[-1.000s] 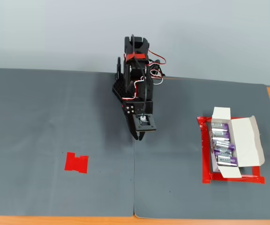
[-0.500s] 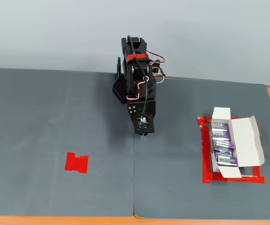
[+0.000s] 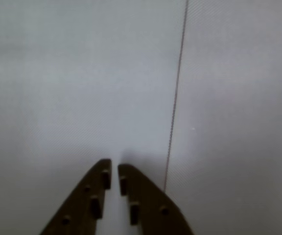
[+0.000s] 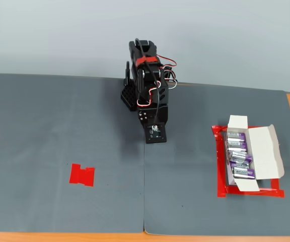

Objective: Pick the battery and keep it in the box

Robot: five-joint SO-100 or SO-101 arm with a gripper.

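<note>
While our dark two-fingered claw hangs nearly clenched and empty over the grey worktop, every silver-and-purple block battery already lies crosswise in the white cardboard box, well off to the fixed view's right.

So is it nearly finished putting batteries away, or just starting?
It looks finished or nearly so. The box holds five batteries, and none lie loose on the mat; the red patch is bare. The arm is folded at the back, its fingers nearly closed on nothing.

Batteries in box (right side).
</note>
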